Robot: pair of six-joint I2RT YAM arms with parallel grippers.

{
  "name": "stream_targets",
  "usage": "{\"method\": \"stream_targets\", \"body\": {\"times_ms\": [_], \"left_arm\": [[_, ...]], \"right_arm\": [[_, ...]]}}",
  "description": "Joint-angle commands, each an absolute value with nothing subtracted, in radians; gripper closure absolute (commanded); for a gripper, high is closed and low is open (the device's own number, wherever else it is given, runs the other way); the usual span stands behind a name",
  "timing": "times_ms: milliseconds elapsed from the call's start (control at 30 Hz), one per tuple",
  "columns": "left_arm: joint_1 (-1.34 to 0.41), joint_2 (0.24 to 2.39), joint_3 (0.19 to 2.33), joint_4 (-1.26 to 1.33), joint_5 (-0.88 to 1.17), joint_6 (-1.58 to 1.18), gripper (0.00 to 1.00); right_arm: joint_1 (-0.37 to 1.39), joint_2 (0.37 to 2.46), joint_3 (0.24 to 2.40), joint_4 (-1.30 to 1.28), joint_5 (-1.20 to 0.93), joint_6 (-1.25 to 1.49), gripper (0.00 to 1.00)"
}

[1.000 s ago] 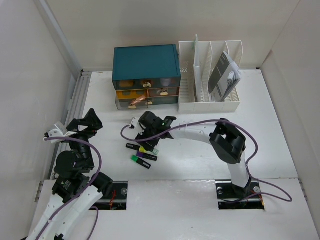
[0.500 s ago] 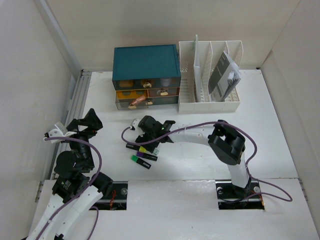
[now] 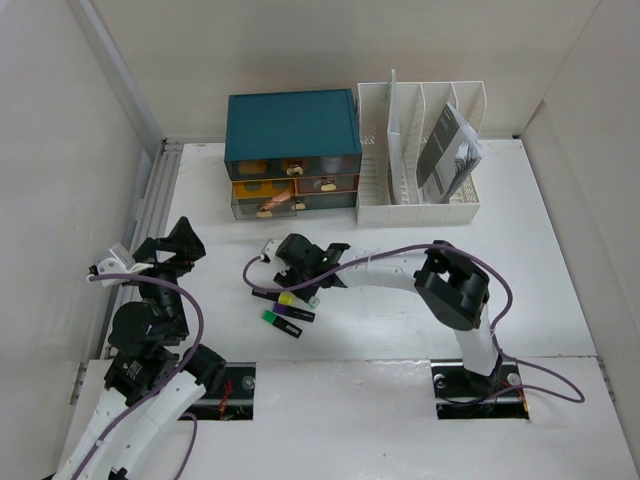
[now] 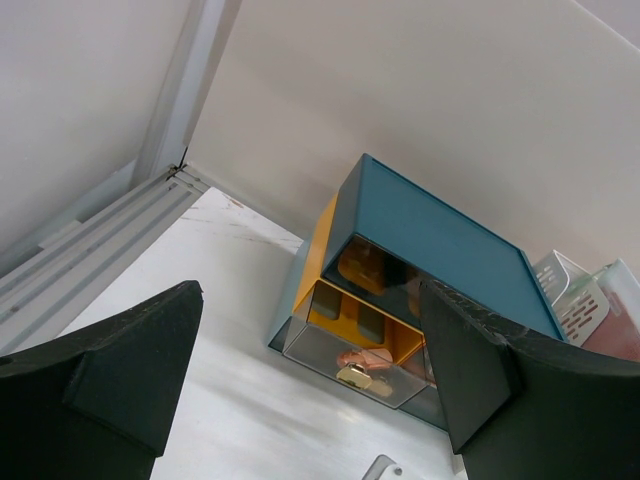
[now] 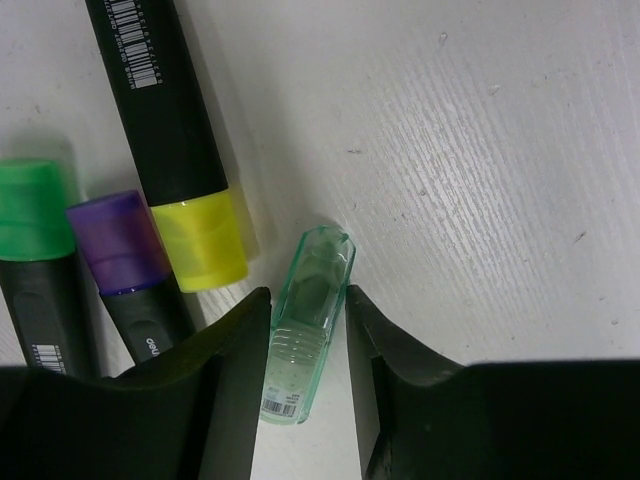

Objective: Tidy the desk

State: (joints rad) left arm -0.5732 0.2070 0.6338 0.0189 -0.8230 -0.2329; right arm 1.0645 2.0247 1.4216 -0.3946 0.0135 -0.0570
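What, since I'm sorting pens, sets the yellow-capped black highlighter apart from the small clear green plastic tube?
The yellow-capped black highlighter is opaque; the clear green plastic tube is see-through. The highlighter is much longer than the tube. The tube lies between the right gripper's fingers; the highlighter lies outside them. Both lie on the white desk and carry barcodes.

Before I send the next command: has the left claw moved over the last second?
No. The left claw sits at the same spot beside the metal rail in the top view, jaws open.
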Motion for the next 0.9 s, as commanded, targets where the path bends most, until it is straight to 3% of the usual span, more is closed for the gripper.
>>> {"method": "stream_targets", "body": {"times_ms": [0, 367, 633, 867], "left_arm": [[-0.569, 0.206, 0.632, 0.071, -0.827, -0.219, 0.13], [-0.569, 0.206, 0.632, 0.071, -0.827, -0.219, 0.13], [-0.569, 0.206, 0.632, 0.071, -0.827, -0.219, 0.13], [-0.569, 0.206, 0.632, 0.071, -0.827, -0.219, 0.13]], "right_arm": [[1.089, 2.054, 1.413, -0.360, 0.035, -0.069, 0.59], [1.118, 2.112, 1.453, -0.416, 0.035, -0.069, 0.61], [1.118, 2.112, 1.500, -0.437, 0.044, -0.091, 0.96], [1.091, 2.091, 1.719, -0.529, 0.143, -0.285, 1.00]]}}
